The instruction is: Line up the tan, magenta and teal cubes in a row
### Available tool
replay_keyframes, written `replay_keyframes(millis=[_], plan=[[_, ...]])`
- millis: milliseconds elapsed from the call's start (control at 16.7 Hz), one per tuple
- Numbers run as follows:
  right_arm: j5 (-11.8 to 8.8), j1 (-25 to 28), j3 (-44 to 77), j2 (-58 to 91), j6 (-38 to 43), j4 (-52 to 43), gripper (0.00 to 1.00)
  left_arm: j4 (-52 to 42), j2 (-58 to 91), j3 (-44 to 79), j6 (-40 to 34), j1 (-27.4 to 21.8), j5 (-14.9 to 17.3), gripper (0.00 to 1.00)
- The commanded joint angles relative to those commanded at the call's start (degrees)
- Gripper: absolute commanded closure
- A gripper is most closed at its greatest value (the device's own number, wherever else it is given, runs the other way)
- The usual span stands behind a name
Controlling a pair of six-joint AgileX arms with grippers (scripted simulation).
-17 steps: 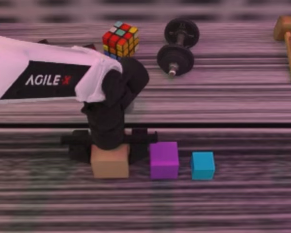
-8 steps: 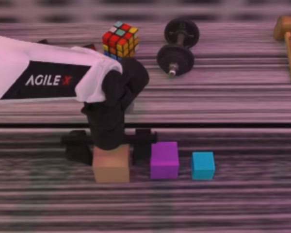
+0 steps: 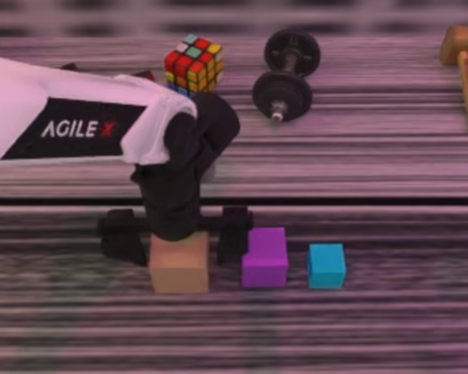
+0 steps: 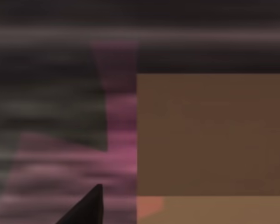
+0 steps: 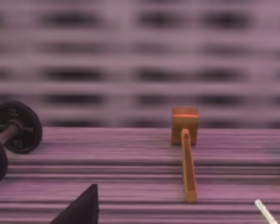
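The tan cube rests on the table at the left end of a row, with the magenta cube beside it and the teal cube at the right end. My left gripper hangs straight over the tan cube, open. Its fingers stand clear on both sides of the cube, the right-hand one close to the magenta cube. The tan cube fills much of the left wrist view. My right arm is out of the top view; one finger shows in its wrist view, open over bare table.
A sticker-faced puzzle cube sits behind my left arm. A black dumbbell lies at the back middle and a wooden mallet at the back right. The right wrist view shows the same mallet and dumbbell.
My left gripper's fingers have spread apart, letting go of the tan cube, which now sits on the table. The magenta and teal cubes have not moved.
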Motion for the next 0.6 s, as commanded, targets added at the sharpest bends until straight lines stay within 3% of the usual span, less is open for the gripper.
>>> replay_keyframes(millis=[600], plan=[[0.00,0.00,0.00,0.00,0.00,0.00,0.00,-14.46,-5.77,8.69,-0.14,1.09,-0.04,0.00]])
